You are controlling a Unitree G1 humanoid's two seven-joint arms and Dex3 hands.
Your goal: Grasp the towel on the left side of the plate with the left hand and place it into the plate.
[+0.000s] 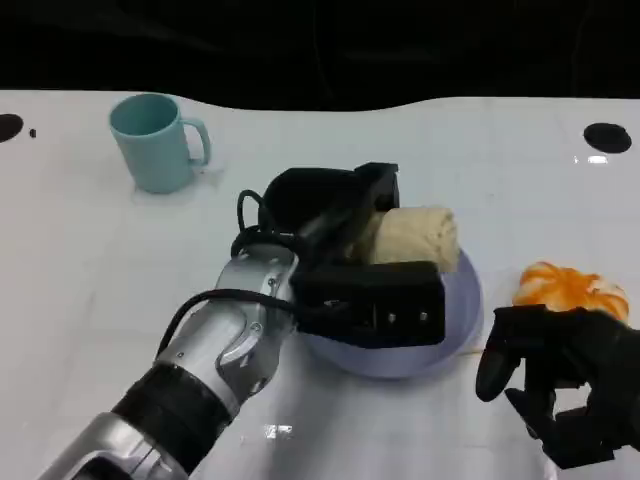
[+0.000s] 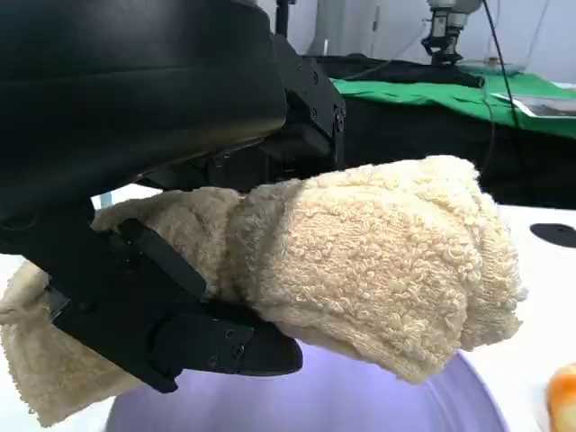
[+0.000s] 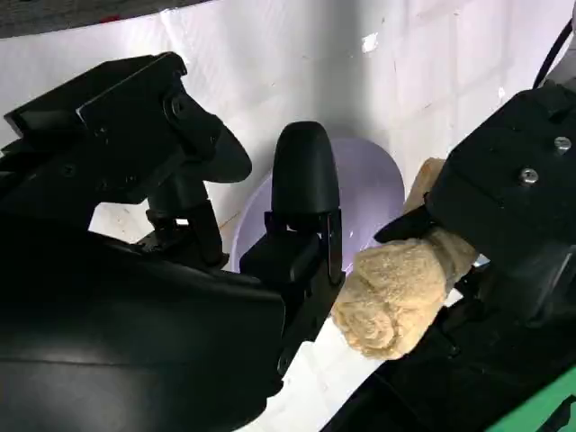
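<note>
A rolled beige towel (image 1: 417,235) is gripped by my left hand (image 1: 335,213) over the lavender plate (image 1: 457,318) in the middle of the table. In the left wrist view, black fingers (image 2: 171,324) wrap the towel (image 2: 378,270) from below and above, and its free end hangs just above the plate's surface (image 2: 360,400). The right wrist view looks across at the towel (image 3: 396,292) and plate (image 3: 373,193). My right hand (image 1: 565,390) hovers at the near right of the plate, its fingers (image 3: 304,180) apart and holding nothing.
A teal mug (image 1: 155,140) stands at the far left. An orange peeled-fruit-like object (image 1: 568,288) lies right of the plate, just beyond my right hand. A black round mark (image 1: 606,137) sits at the far right of the white table.
</note>
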